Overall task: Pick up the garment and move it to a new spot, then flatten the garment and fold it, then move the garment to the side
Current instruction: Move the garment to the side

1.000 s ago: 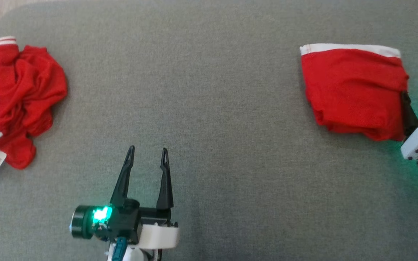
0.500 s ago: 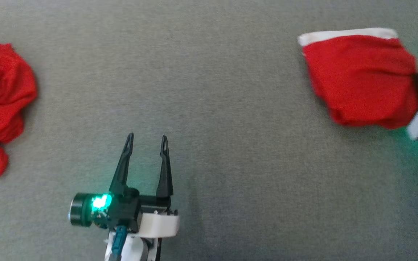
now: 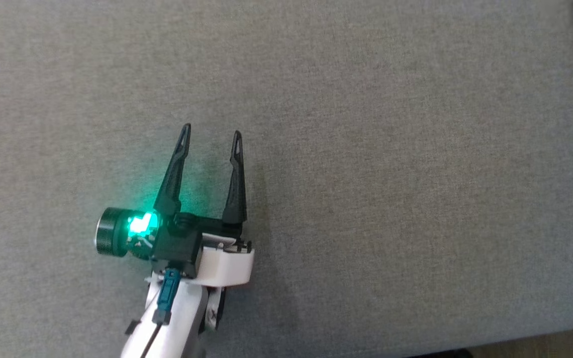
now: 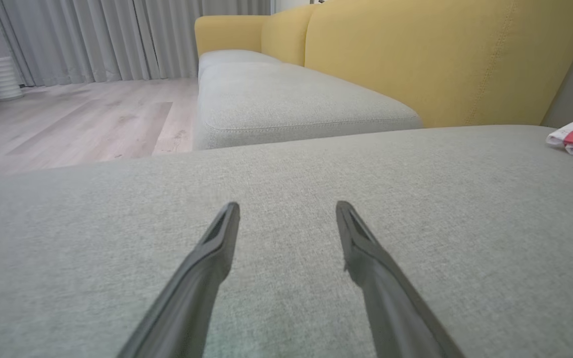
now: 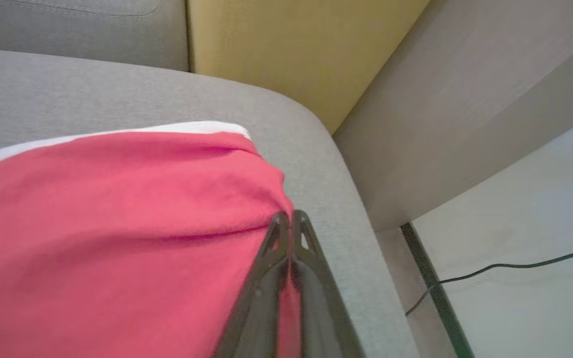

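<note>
The right hand (image 5: 290,216) is pinched together on the edge of the folded red garment (image 5: 117,223). The garment lies on the grey cushion (image 3: 366,174), at 2 o'clock in the head view. The left hand (image 3: 212,130), at 7 o'clock, hovers with fingers apart, holding nothing.

Our left gripper (image 3: 210,133) hovers low, fingers spread wide and pointing forward; our right gripper (image 5: 289,216) pinches the garment's (image 5: 117,238) edge.
</note>
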